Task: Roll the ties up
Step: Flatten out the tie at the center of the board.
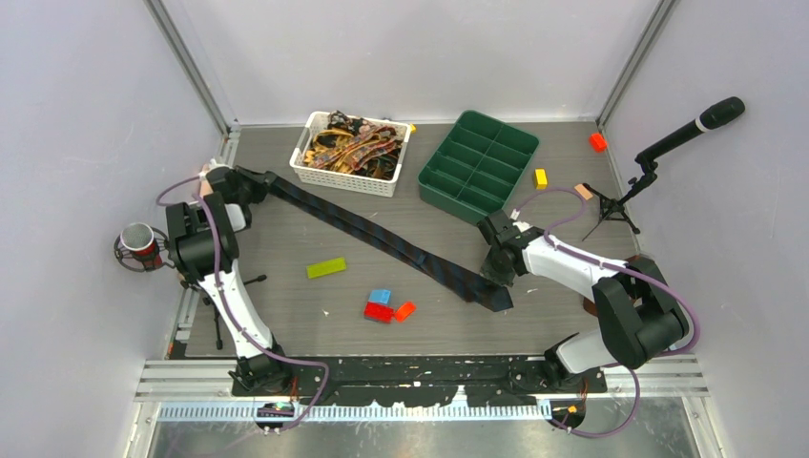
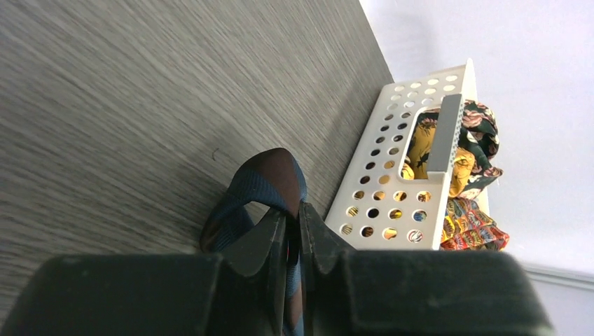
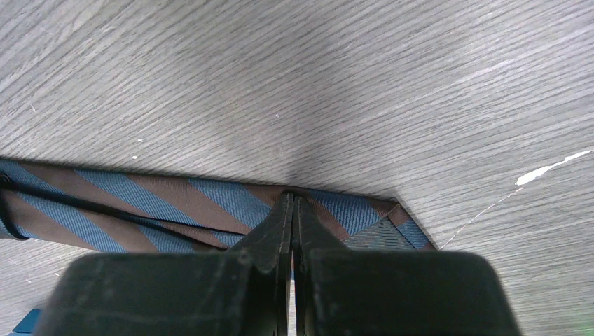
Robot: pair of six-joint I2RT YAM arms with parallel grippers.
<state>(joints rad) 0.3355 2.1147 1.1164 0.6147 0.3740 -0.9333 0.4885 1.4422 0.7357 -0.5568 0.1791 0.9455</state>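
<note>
While the navy striped tie (image 1: 382, 239) lies stretched on a diagonal across the table (image 1: 286, 315), from just beside the white basket (image 1: 343, 179) down to centre-right, I hold it at both ends. The left gripper (image 2: 293, 210) has its jaws pressed together on the narrow end, which curls into a small loop past the fingertips. The right gripper (image 3: 292, 203) has its jaws closed too, pinching the wide end close to its point; the fabric there lies flat on the wood.

Step in hand, as I judge it: getting the tie straight before the roll begins.

- Keep tension light, enough to take out slack but not to drag the wide end.
- Check for twist along the span; the top view shows none that I can make out.
- Roll from the looped narrow end, turns stacked square.
- Stay off the green brick (image 1: 326, 268), near the span's underside.

The patterned ties (image 1: 353, 148) wait in the basket.
</note>
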